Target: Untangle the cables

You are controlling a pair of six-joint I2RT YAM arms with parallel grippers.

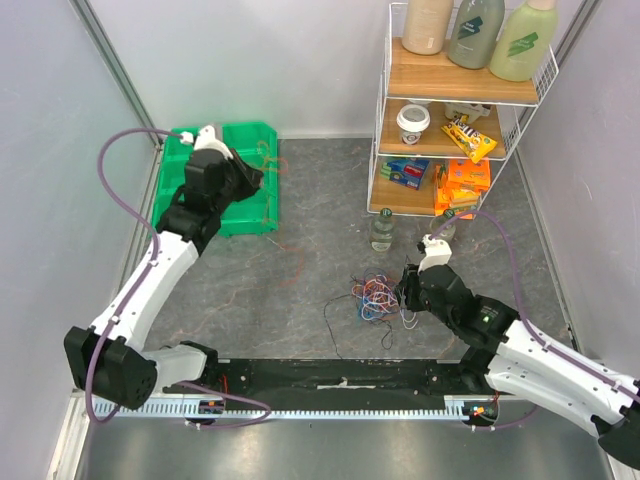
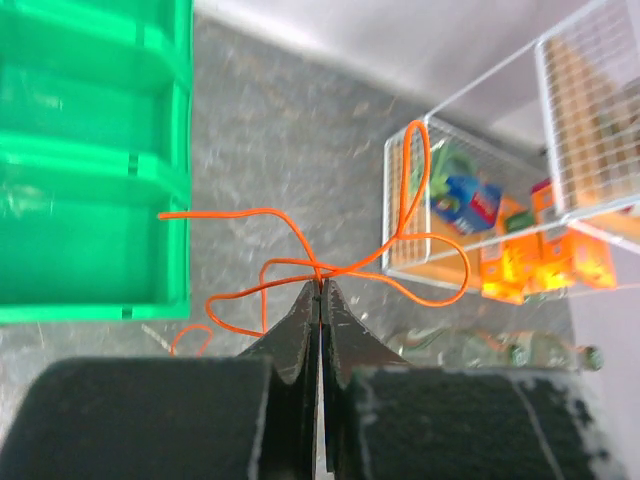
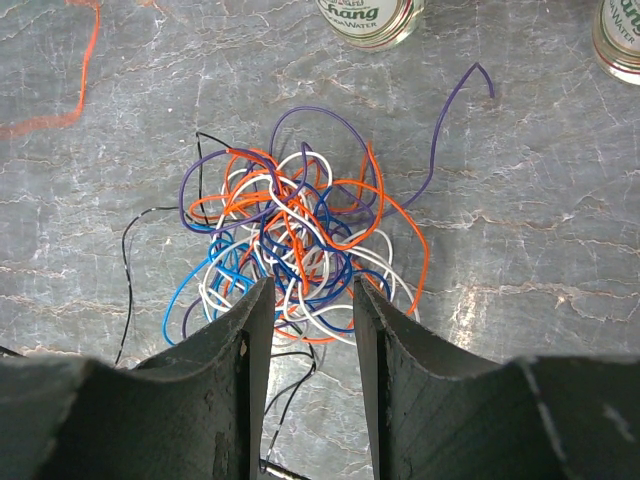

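The left gripper has its fingers pressed together on a single orange wire, caught only at the very tips. Its loose loops fan out ahead of the fingers, with the green bin off to their left. That thin a pinch looks easy to lose, and a trailing loop could snag the bin's wall on the way in. The right gripper stands with its fingers spread and holding nothing. The rest of the cables, a knot of orange, blue, white, purple and black, lie just ahead of its tips, and a few strands reach in between them. Closing there would likely grab several colours at once and tighten the knot, or drag the whole clump. A glass bottle stands just beyond the knot and could be tipped over. The table is a grey, marbled slab, smooth by the look of it, so the wires should slide freely. Pale walls close it in, and a wire shelf of snacks and bottles stands beyond the right gripper.
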